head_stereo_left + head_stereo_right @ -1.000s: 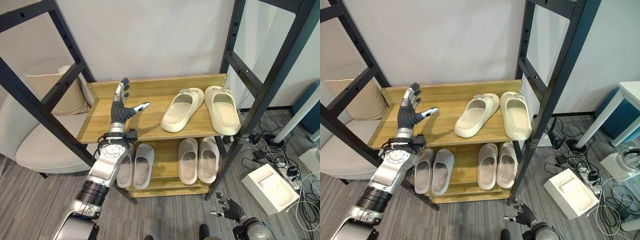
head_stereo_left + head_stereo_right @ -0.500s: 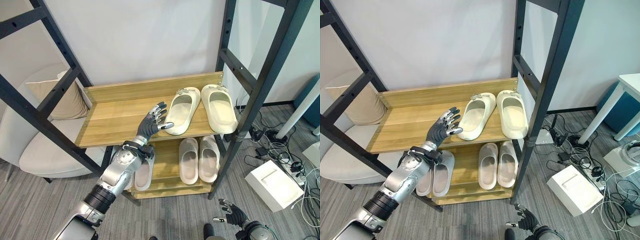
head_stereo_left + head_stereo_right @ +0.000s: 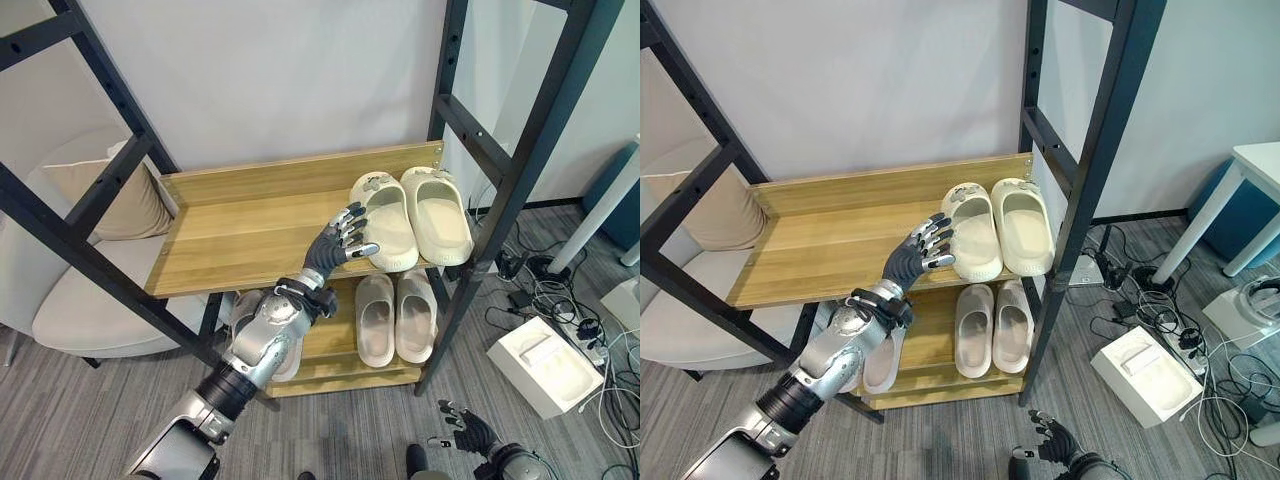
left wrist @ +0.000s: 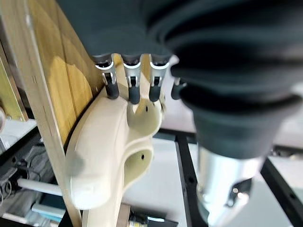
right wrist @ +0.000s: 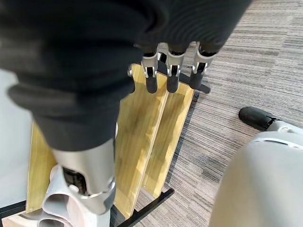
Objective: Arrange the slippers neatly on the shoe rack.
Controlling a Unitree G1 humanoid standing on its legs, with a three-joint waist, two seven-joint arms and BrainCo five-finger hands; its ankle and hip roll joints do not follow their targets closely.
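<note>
Two cream slippers stand side by side at the right end of the wooden top shelf (image 3: 240, 230) of the shoe rack: the left one (image 3: 386, 214) and the right one (image 3: 436, 207), both with toes toward the wall. My left hand (image 3: 338, 243) is open, its straight fingers (image 4: 134, 90) resting against the left slipper's (image 4: 106, 156) outer side near the heel. On the lower shelf sits a grey pair (image 3: 377, 320), and a second grey pair (image 3: 882, 365) lies partly behind my left arm. My right hand (image 3: 460, 436) hangs low near the floor, fingers (image 5: 171, 71) relaxed and holding nothing.
Black metal frame posts (image 3: 510, 170) rise on both sides of the rack. A beige armchair with a cushion (image 3: 75, 290) stands at the left. A white box (image 3: 545, 365) and a tangle of cables lie on the carpet to the right.
My left hand swept right across the top shelf and pushed the left cream slipper from a slant to straight beside its mate. The camera shifted slightly.
</note>
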